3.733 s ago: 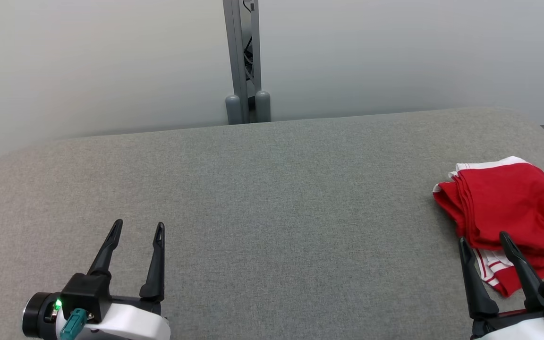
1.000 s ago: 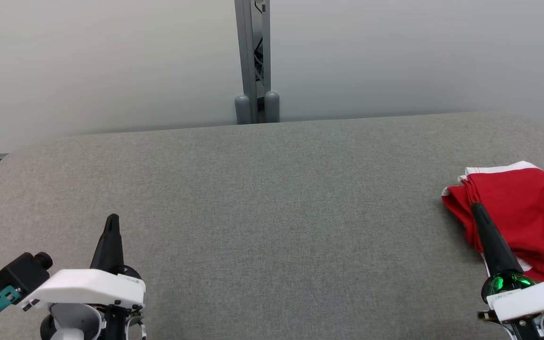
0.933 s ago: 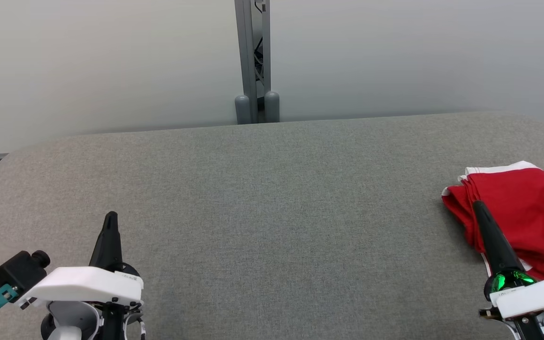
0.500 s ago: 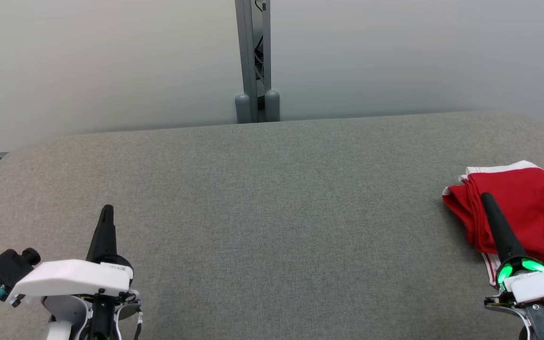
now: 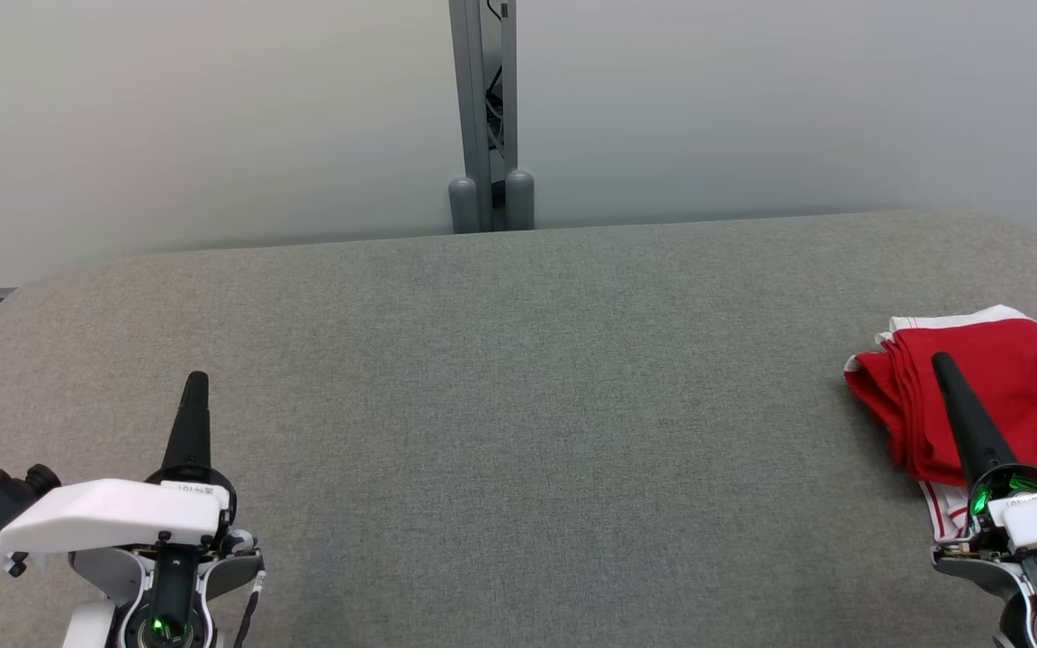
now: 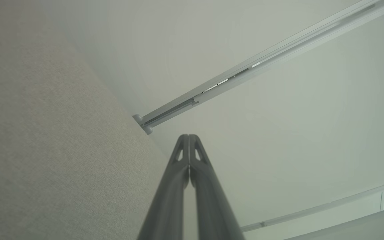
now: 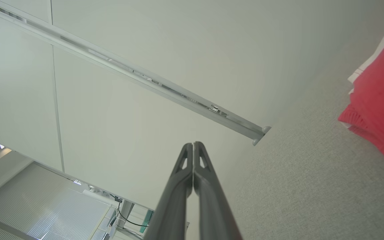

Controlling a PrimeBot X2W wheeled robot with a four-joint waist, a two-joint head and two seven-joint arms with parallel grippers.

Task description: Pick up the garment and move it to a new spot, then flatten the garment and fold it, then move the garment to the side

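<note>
The folded red garment (image 5: 1033, 396) lies at the right edge of the bench (image 5: 518, 378); the right claw (image 5: 942, 362), pinched closed and empty, points over it, perhaps touching; the left claw (image 5: 196, 380), likewise closed, sits near left.

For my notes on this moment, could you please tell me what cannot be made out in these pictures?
Red garment: right part cut by the head view's right edge.
Strip of garment behind the right gripper: hidden by it in the head view; contact unclear.
Left gripper: wrist cut by the bottom edge.
</note>
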